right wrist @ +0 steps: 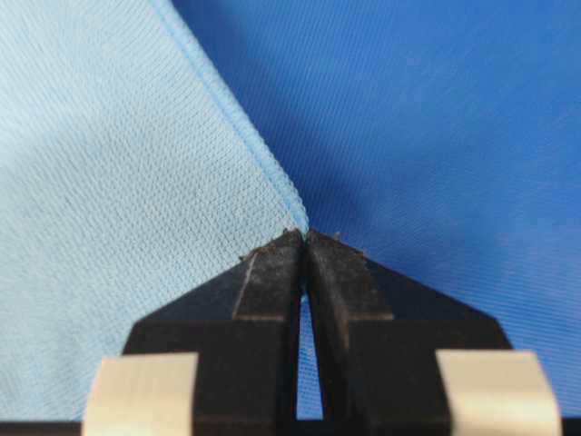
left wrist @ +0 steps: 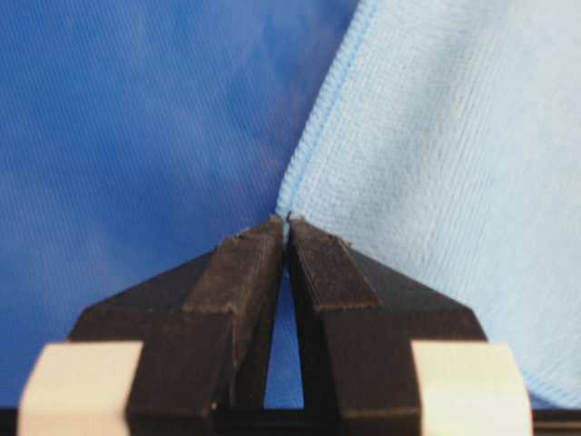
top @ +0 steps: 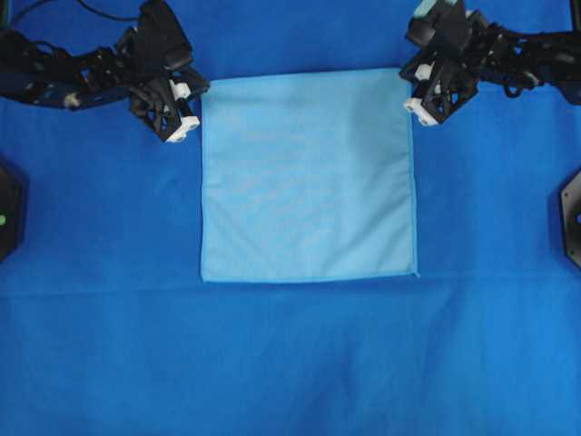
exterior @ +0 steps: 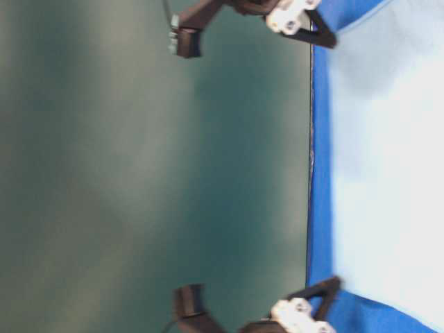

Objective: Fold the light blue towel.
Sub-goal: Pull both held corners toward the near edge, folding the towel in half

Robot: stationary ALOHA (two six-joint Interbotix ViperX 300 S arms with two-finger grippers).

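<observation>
Royal-blue cloth [top: 100,345] beneath; light blue towel [top: 309,177] flat, square-on; left pincer [left wrist: 288,221], right pincer [right wrist: 304,234] clamp far corners.

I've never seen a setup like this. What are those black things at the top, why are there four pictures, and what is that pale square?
The black things are two robot arms, each ending in a two-fingered pincer. One picture looks straight down on the table, one looks along it from the side, and two come from small cameras on the arms' wrists. On the dark blue cloth covering the table lies a light blue towel, spread flat. The left gripper has shut on one far corner of the towel, and the right gripper on the other far corner. The close-ups show each corner pinched between the black fingertips.
</observation>
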